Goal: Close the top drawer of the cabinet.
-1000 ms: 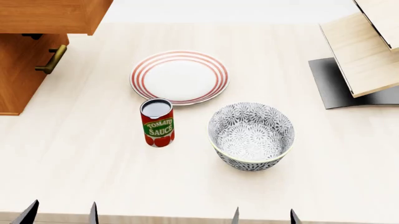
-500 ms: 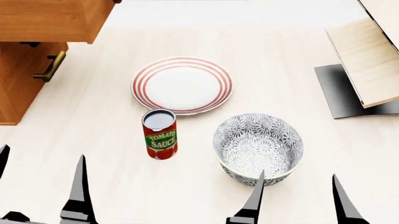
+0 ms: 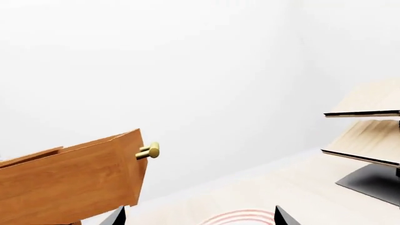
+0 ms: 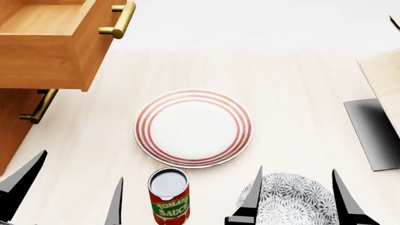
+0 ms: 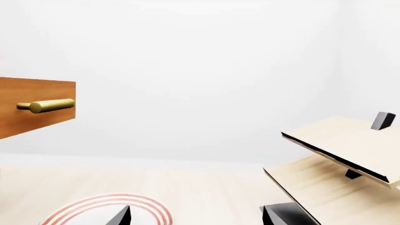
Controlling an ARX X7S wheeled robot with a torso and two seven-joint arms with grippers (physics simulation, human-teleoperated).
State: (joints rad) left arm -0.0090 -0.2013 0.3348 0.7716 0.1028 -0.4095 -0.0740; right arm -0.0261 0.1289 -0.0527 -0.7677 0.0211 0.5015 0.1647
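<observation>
Pale, light-wood surface point(image 4: 300, 70) fills the head view under a plain white backdrop, and on it the orange-brown wooden cabinet point(image 4: 9, 126) stands at the far left with its uppermost orange-brown drawer box point(image 4: 53, 42) pulled well out, lighter wood showing inside, so its front overhangs the lower front below. That drawer's brass cylindrical bar handle point(image 4: 122, 18) faces the middle of the surface, which leaves the front panel free to be pushed from that side; a like lower brass handle point(image 4: 37, 107) sits beneath it and is no part of the job. Between the robot and the drawer lie a white round plate with red rings point(image 4: 192, 127), a red tomato sauce can point(image 4: 168, 194) and a grey patterned bowl point(image 4: 293, 201), with a pale slanted wooden rack on a black base point(image 4: 378, 122) at the right. The left gripper point(image 4: 65, 194) and right gripper point(image 4: 295, 197) both show spread, empty fingertips near the bottom edge, well apart from the drawer. Judging by position, the left one is better placed to reach the drawer front.
</observation>
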